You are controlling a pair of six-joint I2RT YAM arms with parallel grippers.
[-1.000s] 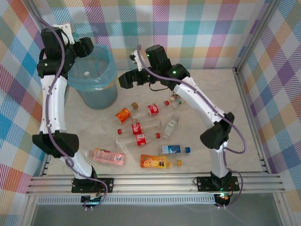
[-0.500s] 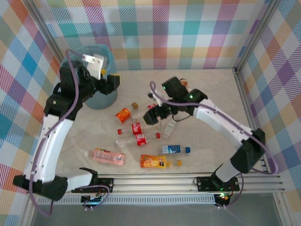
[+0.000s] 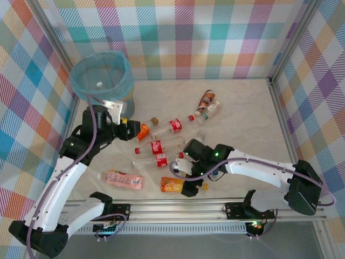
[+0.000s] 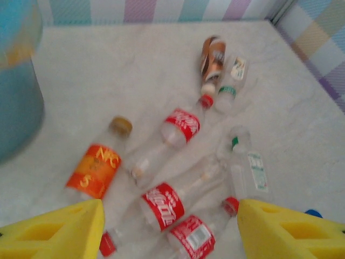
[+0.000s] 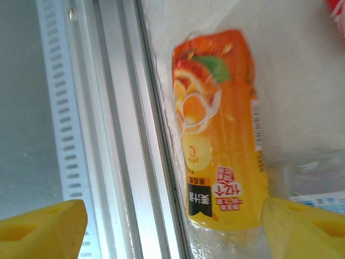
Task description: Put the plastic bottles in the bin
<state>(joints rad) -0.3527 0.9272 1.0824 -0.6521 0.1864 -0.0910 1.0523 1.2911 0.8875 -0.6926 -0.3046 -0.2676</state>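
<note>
Several plastic bottles lie on the table. My left gripper (image 3: pixel 129 129) hangs open just left of an orange-labelled bottle (image 3: pixel 142 131) (image 4: pixel 96 171). Its yellow fingertips (image 4: pixel 54 233) frame two red-labelled cola bottles (image 4: pixel 164 202) below. My right gripper (image 3: pixel 182 178) is open low over an orange juice bottle (image 3: pixel 172 185) (image 5: pixel 221 135), which lies between its fingers, close to the right fingertip (image 5: pixel 304 226). The bin (image 3: pixel 99 75) (image 4: pixel 19 102), lined with a blue bag, stands at the back left. A pink bottle (image 3: pixel 121 179) lies near the front.
A brown bottle (image 3: pixel 206 99) (image 4: pixel 213 54) and a small clear one (image 3: pixel 213 108) lie at the back. A clear red-labelled bottle (image 3: pixel 171 125) lies mid-table. The aluminium front rail (image 5: pixel 118 135) runs right beside the juice bottle. Checked walls close in the sides.
The left arm swung from over the bin down to the bottle cluster. The right arm came from the back toward the front rail, over the orange juice bottle.
</note>
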